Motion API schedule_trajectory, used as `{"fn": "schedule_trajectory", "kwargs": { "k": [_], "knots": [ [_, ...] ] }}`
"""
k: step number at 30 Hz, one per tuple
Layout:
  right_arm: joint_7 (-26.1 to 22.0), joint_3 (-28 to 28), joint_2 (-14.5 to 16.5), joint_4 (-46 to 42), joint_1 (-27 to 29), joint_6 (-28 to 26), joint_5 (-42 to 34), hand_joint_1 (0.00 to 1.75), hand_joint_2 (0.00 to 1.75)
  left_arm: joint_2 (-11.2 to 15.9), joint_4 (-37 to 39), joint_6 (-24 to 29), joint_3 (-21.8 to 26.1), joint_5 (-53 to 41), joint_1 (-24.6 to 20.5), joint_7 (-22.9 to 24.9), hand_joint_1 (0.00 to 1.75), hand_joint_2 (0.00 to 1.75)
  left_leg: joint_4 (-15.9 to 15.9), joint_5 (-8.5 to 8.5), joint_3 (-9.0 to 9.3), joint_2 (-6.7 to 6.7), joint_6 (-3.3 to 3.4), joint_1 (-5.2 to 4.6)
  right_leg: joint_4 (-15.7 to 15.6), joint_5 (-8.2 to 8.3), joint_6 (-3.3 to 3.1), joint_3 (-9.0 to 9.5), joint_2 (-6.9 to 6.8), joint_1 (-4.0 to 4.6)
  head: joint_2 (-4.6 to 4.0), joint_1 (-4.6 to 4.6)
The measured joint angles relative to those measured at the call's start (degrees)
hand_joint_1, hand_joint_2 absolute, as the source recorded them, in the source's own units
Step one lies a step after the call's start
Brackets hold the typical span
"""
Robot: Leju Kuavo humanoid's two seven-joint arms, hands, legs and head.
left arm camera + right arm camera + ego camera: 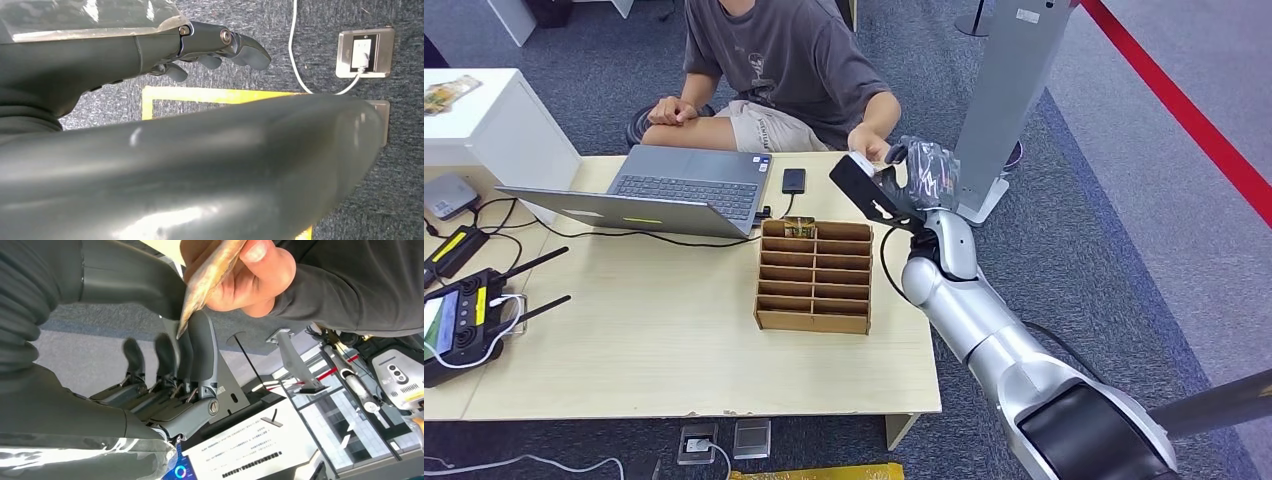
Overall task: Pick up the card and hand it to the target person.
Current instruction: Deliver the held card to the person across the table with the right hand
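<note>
My right hand (pixel 919 170) is raised past the table's far right corner, toward the seated person (pixel 784 60). The card (pixel 861 160) lies between my hand and the person's hand (pixel 871 146). In the right wrist view the card (pixel 210 280) appears edge-on: its lower end sits between my thumb and fingers (pixel 197 345), while the person's hand (pixel 245 275) pinches its other end. My left hand (pixel 215 47) hangs over the carpet, fingers loosely extended, holding nothing.
A wooden slotted rack (pixel 814 275) stands on the table (pixel 624 350), with a card left in its far row. A laptop (pixel 674 190), a small black device (pixel 794 180) and remote controllers (pixel 464 320) lie further left. A grey stand (pixel 1009 100) rises beside my right arm.
</note>
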Motion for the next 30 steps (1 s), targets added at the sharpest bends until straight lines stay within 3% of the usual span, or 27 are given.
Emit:
{"fn": "schedule_trajectory", "kwargs": {
  "k": [13,18,24,30],
  "knots": [
    [-0.72,0.4,1.36,2.28,0.41,1.92,1.01,0.0,1.75,0.0,0.0,0.33,0.01,0.02,-0.05,0.37,0.0,0.0,0.0,0.0,0.0,0.0,0.0,0.0,0.0,0.0,0.0,0.0,0.0,0.0,0.0,-0.04],
    [-3.08,0.33,1.86,2.79,0.89,1.43,-1.16,0.0,1.75,0.0,0.0,0.4,0.01,0.21,-0.06,0.38,0.0,0.0,0.0,0.0,0.0,0.0,0.0,0.0,0.0,0.0,0.0,0.0,0.0,0.0,0.0,0.02],
    [-13.69,-1.29,2.07,0.23,4.9,1.33,-15.49,0.0,1.75,0.0,0.02,0.44,0.01,0.5,-0.06,0.64,0.0,0.0,0.0,0.0,0.01,-0.01,0.0,0.0,0.0,0.0,0.0,-0.01,0.0,0.0,0.0,-0.02],
    [-20.7,-2.46,1.41,-5.8,10.97,1.21,-28.84,0.0,1.75,0.0,0.02,0.22,0.01,0.42,-0.04,1.16,0.0,0.0,0.0,0.0,0.02,0.0,0.0,0.0,-0.01,0.0,0.0,-0.02,0.0,0.0,0.0,-0.04]
  ]
}}
